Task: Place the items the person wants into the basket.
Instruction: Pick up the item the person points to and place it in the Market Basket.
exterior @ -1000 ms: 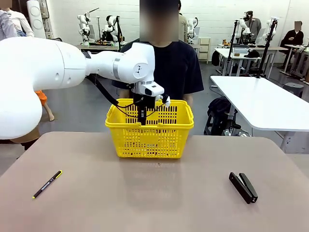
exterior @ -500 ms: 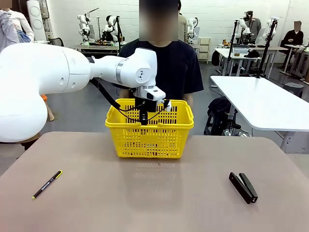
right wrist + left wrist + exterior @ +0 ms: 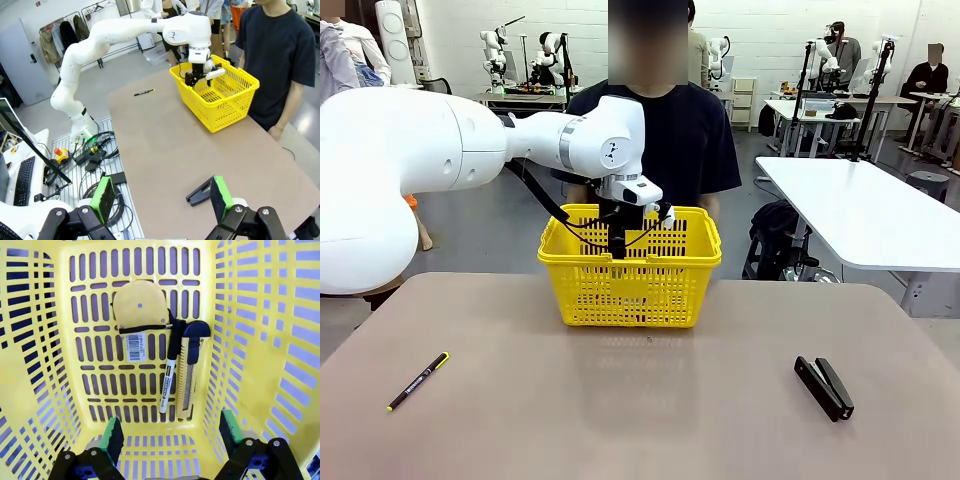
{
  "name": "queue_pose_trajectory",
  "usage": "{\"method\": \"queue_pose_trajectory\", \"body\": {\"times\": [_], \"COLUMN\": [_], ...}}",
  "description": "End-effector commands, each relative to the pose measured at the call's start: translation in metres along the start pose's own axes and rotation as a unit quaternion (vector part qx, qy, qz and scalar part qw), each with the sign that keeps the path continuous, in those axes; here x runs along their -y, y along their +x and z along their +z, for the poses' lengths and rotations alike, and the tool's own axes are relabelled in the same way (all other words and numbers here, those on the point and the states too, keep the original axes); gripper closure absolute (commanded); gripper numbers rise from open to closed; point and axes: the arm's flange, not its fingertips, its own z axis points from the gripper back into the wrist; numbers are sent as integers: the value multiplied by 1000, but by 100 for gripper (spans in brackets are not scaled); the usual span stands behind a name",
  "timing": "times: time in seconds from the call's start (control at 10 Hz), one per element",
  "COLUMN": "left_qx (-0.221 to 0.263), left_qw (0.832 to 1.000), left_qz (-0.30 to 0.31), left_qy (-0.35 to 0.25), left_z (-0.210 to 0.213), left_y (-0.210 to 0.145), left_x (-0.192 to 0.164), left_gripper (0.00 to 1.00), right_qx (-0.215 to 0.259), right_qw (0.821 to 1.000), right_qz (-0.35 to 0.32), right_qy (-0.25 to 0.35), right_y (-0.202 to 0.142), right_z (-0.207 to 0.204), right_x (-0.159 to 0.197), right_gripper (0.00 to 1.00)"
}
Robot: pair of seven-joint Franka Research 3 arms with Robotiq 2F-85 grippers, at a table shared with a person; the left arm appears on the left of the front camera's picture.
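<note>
Lying beyond spread left gripper (image 3: 170, 437) — marker (image 3: 168, 375), basketed.

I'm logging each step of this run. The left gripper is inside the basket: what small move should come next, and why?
Probably lift the left gripper straight up out of the basket. It's open and empty, and the tape measure, marker and utility knife already lie on the basket floor; a straight rise should avoid the walls.

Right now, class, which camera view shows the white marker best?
The left wrist view: the marker lies in full sight on the basket floor, between the tape measure and the utility knife. In the front and right wrist views the basket's walls hide it.
</note>
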Motion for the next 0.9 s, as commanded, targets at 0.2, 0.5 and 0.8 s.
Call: {"method": "queue_pose_trajectory", "body": {"times": [0.2,0.5,0.8], "left_qx": [-23,-29,-5], "left_qw": [999,999,999], "left_qz": [-8,-28,-46], "left_qy": [-40,-19,5], "left_z": [24,135,180], "left_y": [7,-27,-62], "left_x": [0,64,153], "left_gripper": [0,0,0], "right_qx": [13,13,13], "right_qw": [1000,1000,1000], "right_qz": [11,11,11], "right_qy": [6,6,6], "right_y": [2,2,2], "right_z": [0,0,0], "right_x": [2,2,2], "right_gripper": [0,0,0]}}
